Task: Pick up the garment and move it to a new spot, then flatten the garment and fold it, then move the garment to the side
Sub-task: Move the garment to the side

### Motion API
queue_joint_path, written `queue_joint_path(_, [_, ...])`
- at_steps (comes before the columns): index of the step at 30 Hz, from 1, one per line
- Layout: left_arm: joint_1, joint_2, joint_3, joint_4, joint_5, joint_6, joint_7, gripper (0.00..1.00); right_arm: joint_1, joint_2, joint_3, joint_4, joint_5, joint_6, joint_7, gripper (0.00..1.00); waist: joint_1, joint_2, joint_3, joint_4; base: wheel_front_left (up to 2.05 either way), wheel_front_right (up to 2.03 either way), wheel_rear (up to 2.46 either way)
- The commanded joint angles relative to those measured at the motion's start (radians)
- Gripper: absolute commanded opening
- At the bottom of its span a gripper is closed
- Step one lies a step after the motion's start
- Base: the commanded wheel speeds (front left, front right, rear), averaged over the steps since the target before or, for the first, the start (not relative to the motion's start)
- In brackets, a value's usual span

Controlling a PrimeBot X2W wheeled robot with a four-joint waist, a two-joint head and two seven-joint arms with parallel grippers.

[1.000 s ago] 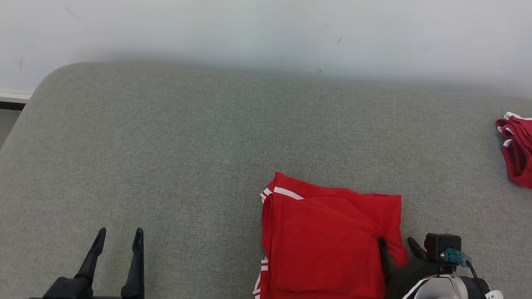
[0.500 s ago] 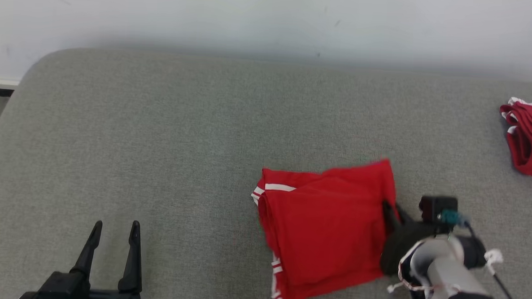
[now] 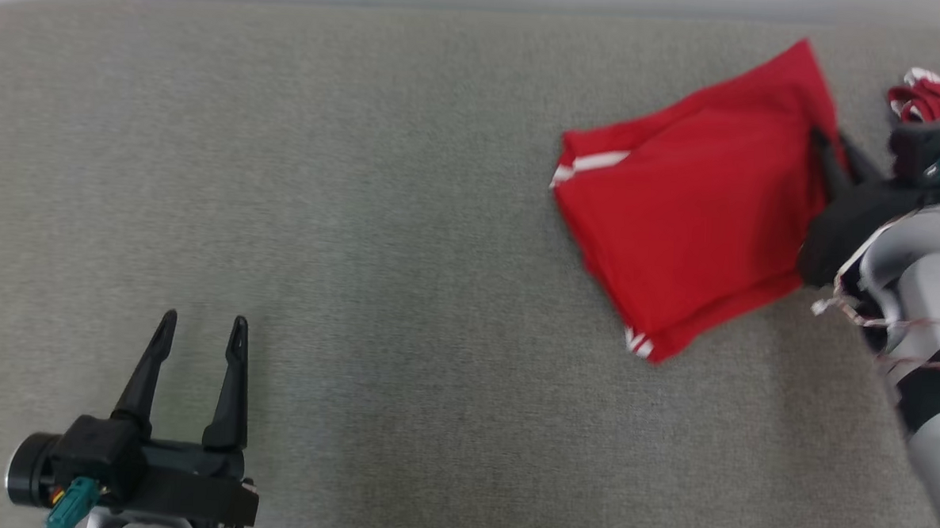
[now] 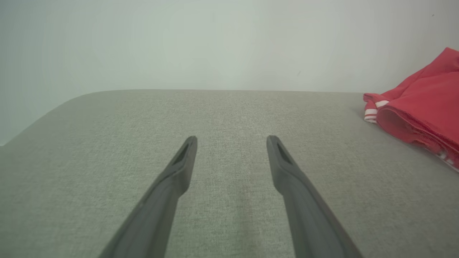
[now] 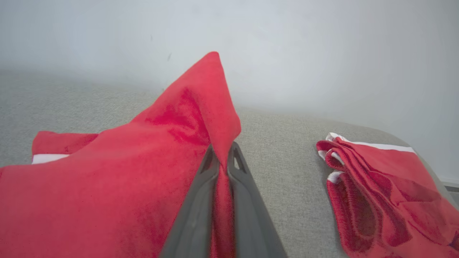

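Grey surface (image 3: pixel 409 214) covers nearly the whole head view. Its far edge runs along the very top, against the wall (image 4: pixel 215 43).

The whole head view has shifted against a second ago (camera moved, so don't count that as motion).

Garment (image 3: pixel 695 202): folded red with white trim, now upper right of the head view and turned on a slant. A second ago it lay square at lower centre. The move is real, not just the camera, because the gap to the other red pile (image 3: pixel 933 98) was wide then and is narrow now. Its top corner is near the pile, and I can't tell if they touch.

Right gripper (image 3: pixel 832 149): its jaws stood apart astride the garment's right edge a second ago. Now they're pinched together on that edge, and the right wrist view shows cloth squeezed between the fingers (image 5: pixel 200 200) with a corner peaking up above them. The rest of the garment looks to trail on the surface, layers still stacked.

Left gripper (image 3: pixel 203 324): lower left of the head view, jaws wide apart, holding nothing, well clear of the garment.

Reading: the fold looks done, and this is the last step, shifting the garment aside, under way.

Edges and room:
- Lots of bare surface at left and centre of the head view.
- Room is tight at upper right, with the far edge above and the pile beside.
- In the right wrist view the surface's rounded corner sits just past the pile (image 5: pixel 376 186), so there's not much further to go.
- Risk: a one-edge grip may drag the fold open, or the garment may land on the pile.
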Motion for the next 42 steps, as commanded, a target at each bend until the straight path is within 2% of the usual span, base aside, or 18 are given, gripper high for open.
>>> queue_joint_path(1, [-0.017, 0.010, -0.004, -0.004, -0.003, 0.001, -0.003, 1.00, -0.019, -0.019, -0.001, -0.007, 0.004, -0.001, 0.004, 0.00, -0.0003, -0.0002, 0.085, -0.074, 0.00, 0.00, 0.00])
queue_joint_path(9, [-0.074, 0.080, -0.027, -0.052, -0.009, 0.001, -0.003, 1.00, -0.129, -0.132, -0.034, -0.052, 0.025, -0.001, 0.055, 0.00, -0.0003, -0.0002, 0.172, -0.159, 0.00, 0.00, 0.00])
queue_joint_path(15, [-0.085, 0.112, -0.035, -0.105, 0.003, 0.001, -0.002, 1.00, -0.193, -0.206, -0.065, -0.066, 0.025, -0.001, 0.096, 0.00, -0.0003, -0.0002, 0.217, -0.193, 0.00, 0.00, 0.00])
queue_joint_path(23, [-0.079, 0.125, -0.044, -0.174, 0.003, 0.007, 0.013, 1.00, -0.262, -0.318, -0.088, -0.031, -0.020, -0.001, 0.149, 0.00, -0.0003, -0.0002, 0.243, -0.181, 0.00, 0.00, 0.00])
queue_joint_path(31, [-0.070, 0.129, -0.046, -0.197, -0.004, 0.015, 0.016, 1.00, -0.308, -0.332, -0.091, 0.037, -0.081, -0.001, 0.162, 0.00, -0.0003, -0.0002, 0.259, -0.160, 0.00, 0.00, 0.00])
queue_joint_path(32, [-0.072, 0.130, -0.046, -0.198, -0.005, 0.015, 0.016, 1.00, -0.310, -0.331, -0.088, 0.044, -0.093, -0.001, 0.157, 0.53, -0.0003, -0.0002, 0.261, -0.158, 0.00, 0.00, 0.00])
queue_joint_path(33, [-0.073, 0.131, -0.046, -0.198, -0.005, 0.016, 0.016, 1.00, -0.313, -0.330, -0.092, 0.055, -0.101, -0.001, 0.153, 1.00, -0.0003, -0.0002, 0.263, -0.156, 0.00, 0.00, 0.00])
queue_joint_path(38, [-0.069, 0.130, -0.044, -0.194, -0.010, 0.025, 0.014, 1.00, -0.334, -0.318, -0.122, 0.094, -0.163, -0.001, 0.126, 1.00, -0.0003, -0.0002, 0.257, -0.149, 0.00, 0.00, 0.00])
queue_joint_path(42, [-0.057, 0.122, -0.038, -0.177, -0.019, 0.033, 0.009, 1.00, -0.341, -0.287, -0.151, 0.081, -0.175, -0.001, 0.049, 1.00, -0.0003, -0.0002, 0.222, -0.148, 0.00, 0.00, 0.00])
